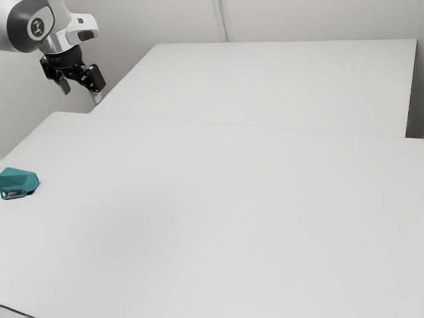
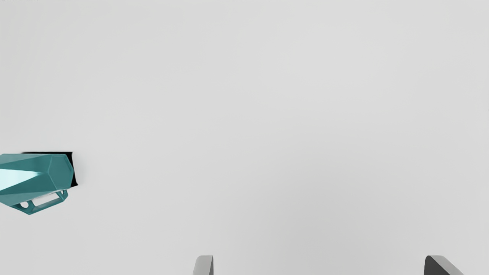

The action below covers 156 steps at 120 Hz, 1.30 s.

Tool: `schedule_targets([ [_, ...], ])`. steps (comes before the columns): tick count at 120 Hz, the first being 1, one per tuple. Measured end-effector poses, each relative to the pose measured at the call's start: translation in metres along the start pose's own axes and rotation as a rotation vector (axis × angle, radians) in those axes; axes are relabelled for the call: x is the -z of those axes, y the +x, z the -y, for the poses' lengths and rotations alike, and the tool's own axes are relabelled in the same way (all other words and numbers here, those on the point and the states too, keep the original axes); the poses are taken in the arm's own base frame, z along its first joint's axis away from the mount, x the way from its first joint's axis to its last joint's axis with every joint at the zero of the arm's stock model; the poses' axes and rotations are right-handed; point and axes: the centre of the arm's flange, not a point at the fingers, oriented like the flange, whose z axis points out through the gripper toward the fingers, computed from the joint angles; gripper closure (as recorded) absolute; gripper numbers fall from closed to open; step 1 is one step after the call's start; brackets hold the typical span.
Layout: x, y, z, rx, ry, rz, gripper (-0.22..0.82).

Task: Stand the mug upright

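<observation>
High at the exterior view's upper left is my gripper (image 1: 81, 97), raised above the table's level. In the wrist view the gripper (image 2: 319, 263) is open, its two fingertips wide apart with nothing between them. A teal faceted mug (image 1: 18, 183) lies on its side at the exterior view's left edge, partly cut off there. The wrist view has the mug (image 2: 34, 175) well outside the fingers, far from both of them and not touching; its angular handle sticks out along one side.
The white table (image 1: 232, 212) stretches across the exterior view, with a second white surface (image 1: 278, 83) behind it. A thin dark line (image 1: 16, 311) crosses the exterior view's lower left corner.
</observation>
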Motion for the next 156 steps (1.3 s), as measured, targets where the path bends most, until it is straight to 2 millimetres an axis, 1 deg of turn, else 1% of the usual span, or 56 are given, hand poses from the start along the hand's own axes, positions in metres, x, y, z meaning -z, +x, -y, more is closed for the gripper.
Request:
schedule_targets([
  [7, 0.0, 0.0, -0.001, -0.004, 0.0, -0.001, 0.0],
  [19, 0.001, 0.002, -0.011, -0.023, -0.001, -0.004, 0.0],
  [32, 0.0, 0.004, -0.012, -0.027, -0.001, -0.004, 0.0],
  [41, -0.014, 0.006, -0.009, -0.022, -0.002, 0.019, 0.0],
  [46, -0.021, 0.005, -0.001, -0.006, -0.003, 0.034, 0.0],
  [53, -0.033, 0.001, 0.021, 0.039, -0.012, 0.055, 0.0],
  [62, -0.049, -0.006, 0.056, 0.121, -0.056, 0.077, 0.0],
  [78, -0.088, -0.031, 0.138, 0.313, -0.165, 0.117, 0.0],
  [92, -0.136, -0.051, 0.203, 0.437, -0.251, 0.154, 0.0],
  [98, -0.157, -0.053, 0.221, 0.46, -0.29, 0.16, 0.0],
  [107, -0.182, -0.049, 0.238, 0.458, -0.332, 0.162, 0.0],
  [111, -0.194, -0.049, 0.25, 0.462, -0.35, 0.159, 0.0],
  [118, -0.216, -0.056, 0.271, 0.473, -0.387, 0.153, 0.0],
  [125, -0.232, -0.064, 0.295, 0.479, -0.411, 0.139, 0.0],
  [132, -0.249, -0.08, 0.32, 0.492, -0.445, 0.122, 0.0],
  [138, -0.258, -0.095, 0.337, 0.497, -0.467, 0.104, 0.0],
  [147, -0.269, -0.126, 0.365, 0.514, -0.497, 0.076, 0.0],
  [156, -0.288, -0.154, 0.386, 0.518, -0.533, 0.058, 0.0],
])
